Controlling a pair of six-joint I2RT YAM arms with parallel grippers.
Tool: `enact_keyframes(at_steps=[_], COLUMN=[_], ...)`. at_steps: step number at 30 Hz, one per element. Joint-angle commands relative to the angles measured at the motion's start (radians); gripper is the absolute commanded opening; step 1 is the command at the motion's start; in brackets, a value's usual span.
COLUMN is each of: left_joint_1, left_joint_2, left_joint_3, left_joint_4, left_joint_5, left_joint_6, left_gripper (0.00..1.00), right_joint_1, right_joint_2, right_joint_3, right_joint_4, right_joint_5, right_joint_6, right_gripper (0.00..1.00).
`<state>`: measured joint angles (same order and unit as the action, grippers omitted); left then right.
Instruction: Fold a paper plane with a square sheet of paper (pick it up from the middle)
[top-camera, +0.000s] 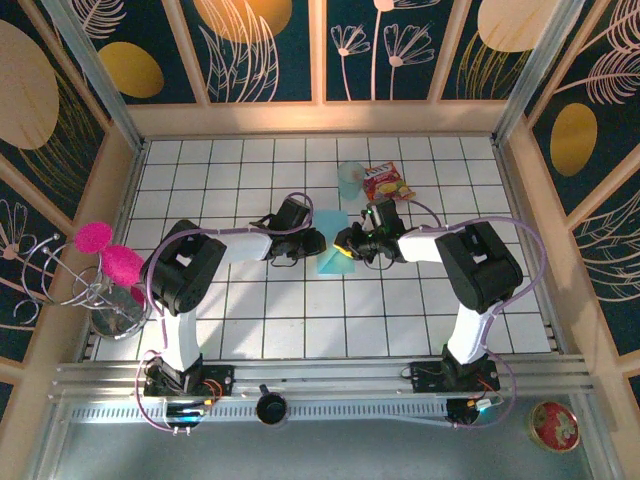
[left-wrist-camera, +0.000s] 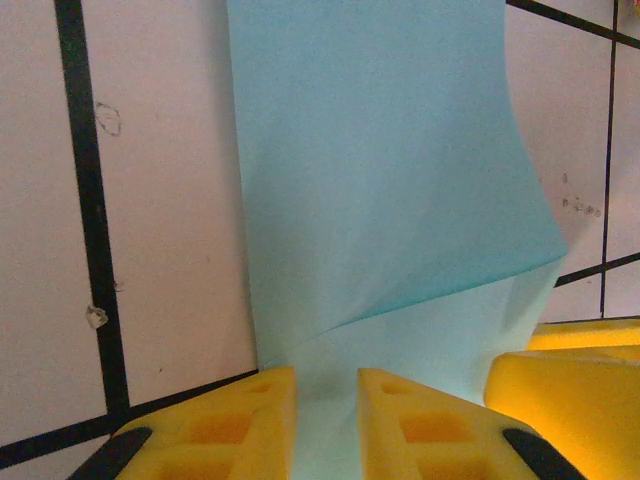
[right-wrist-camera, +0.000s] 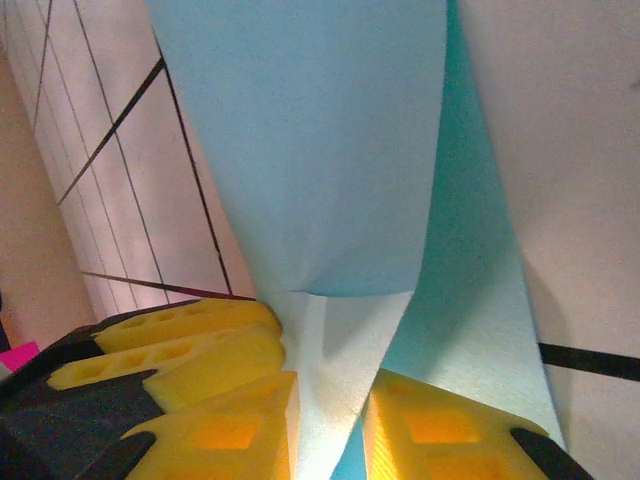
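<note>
Aluminium rail (top-camera: 320, 372), white tiled table (top-camera: 250, 320) with teal paper (top-camera: 328, 264), floral wall panels (top-camera: 270, 50)

This is a robotics lab test cell. A left arm (top-camera: 185, 275) and a right arm (top-camera: 480, 265) are bolted to an aluminium rail (top-camera: 330, 372) at the edge of a white tiled table (top-camera: 300, 320). Wood-framed wall panels (top-camera: 260, 45) printed with flowers box it in like a stage set.

Teal paper (left-wrist-camera: 380, 180), yellow left gripper (left-wrist-camera: 327, 378), white black-gridded table (top-camera: 250, 320).
</note>
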<state>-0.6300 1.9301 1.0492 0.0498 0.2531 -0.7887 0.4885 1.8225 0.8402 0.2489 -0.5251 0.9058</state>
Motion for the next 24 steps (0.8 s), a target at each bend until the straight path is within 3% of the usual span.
enact_keyframes(at_steps=[1, 12, 18, 24], left_joint_1=[0.005, 0.008, 0.028, 0.083], left_joint_2=[-0.002, -0.041, -0.12, -0.261], left_joint_3=[-0.014, -0.026, -0.07, -0.16], left_joint_4=[-0.001, 0.014, 0.069, 0.136], left_joint_5=[0.002, 0.008, 0.015, 0.023], left_joint_6=[-0.003, -0.009, -0.044, -0.082], left_gripper=[0.23, 0.23, 0.25, 0.39], right_joint_1=[0.012, 0.026, 0.019, 0.009], right_joint_2=[-0.001, 0.023, 0.01, -0.072], right_joint_3=[-0.023, -0.03, -0.028, -0.045], right_joint_4=[0.044, 0.09, 0.089, 0.139], right_joint_5=[-0.018, -0.022, 0.007, 0.023], right_joint_6=[0.018, 0.027, 0.006, -0.071], right_gripper=[0.23, 0.17, 0.05, 0.0])
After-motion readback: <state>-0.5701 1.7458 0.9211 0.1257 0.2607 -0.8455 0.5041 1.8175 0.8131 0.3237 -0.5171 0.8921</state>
